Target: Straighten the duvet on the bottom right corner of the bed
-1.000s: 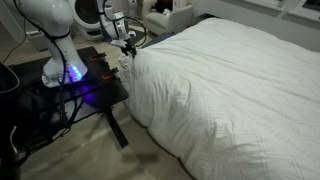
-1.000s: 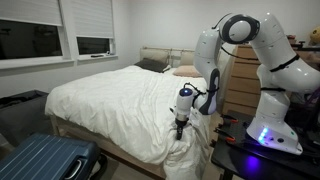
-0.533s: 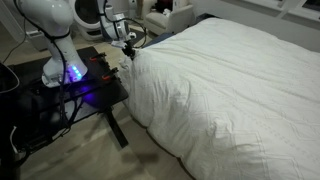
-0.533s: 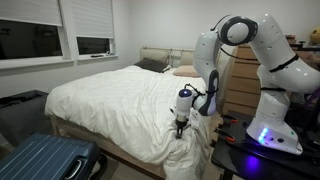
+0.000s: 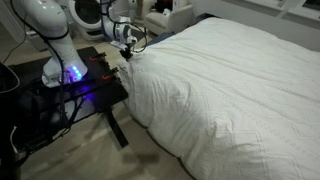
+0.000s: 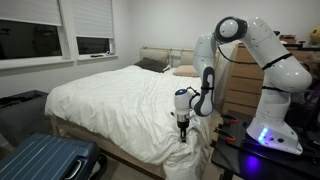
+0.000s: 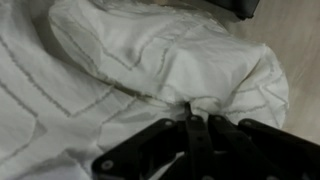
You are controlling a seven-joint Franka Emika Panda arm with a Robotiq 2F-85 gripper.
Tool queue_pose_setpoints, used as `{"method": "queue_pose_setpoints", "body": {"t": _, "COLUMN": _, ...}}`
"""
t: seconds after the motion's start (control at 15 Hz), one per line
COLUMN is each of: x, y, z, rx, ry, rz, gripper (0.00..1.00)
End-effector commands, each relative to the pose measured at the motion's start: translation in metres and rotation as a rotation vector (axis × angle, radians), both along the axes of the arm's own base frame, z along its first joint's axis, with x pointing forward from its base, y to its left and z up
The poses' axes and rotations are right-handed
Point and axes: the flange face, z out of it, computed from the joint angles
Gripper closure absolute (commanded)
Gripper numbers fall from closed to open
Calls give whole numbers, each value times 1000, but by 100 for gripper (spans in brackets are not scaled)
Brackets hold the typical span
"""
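The white quilted duvet (image 5: 220,85) covers the whole bed (image 6: 152,53) and hangs over its foot edge. At the foot corner of the bed nearest the black worktop (image 5: 95,88), the claw (image 6: 183,126) points down, its fingers pressed together on a pinched fold of the duvet. In the wrist view the fabric gathers into creases at the closed fingertips (image 7: 190,126). A blue ribbed suitcase (image 6: 45,160) lies on the floor off the bed's other foot corner. Pillows (image 6: 182,71) rest at the bed's head.

White arm (image 6: 262,45) arched high from its base, wrist pointing down, gripper (image 6: 183,124) vertical, jaws pinched together on a duvet (image 7: 150,60) fold
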Motion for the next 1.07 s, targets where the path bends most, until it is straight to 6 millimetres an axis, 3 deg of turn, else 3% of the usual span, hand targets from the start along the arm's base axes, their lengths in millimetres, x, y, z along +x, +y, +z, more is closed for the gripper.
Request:
{"method": "queue_pose_setpoints", "body": {"t": 0.0, "x": 1, "y": 11, "z": 2, "rx": 48, "ry": 100, "rz": 29, "gripper": 99}}
{"method": "queue_pose_setpoints", "body": {"t": 0.27, "x": 5, "y": 53, "z": 1, "rx": 45, "ry": 185, "rz": 108, "gripper": 99}}
{"method": "queue_pose_setpoints", "body": {"t": 0.6, "x": -21, "y": 104, "z": 1, "rx": 86, "ry": 278, "rz": 284, "gripper": 99}}
{"method": "queue_pose_setpoints", "body": {"t": 0.73, "x": -39, "y": 111, "z": -4, "rx": 97, "ry": 327, "rz": 350, "gripper": 99}}
{"method": "queue_pose_setpoints", "body": {"t": 1.0, "x": -72, "y": 105, "z": -17, "rx": 73, "ry": 393, "rz": 480, "gripper": 99}}
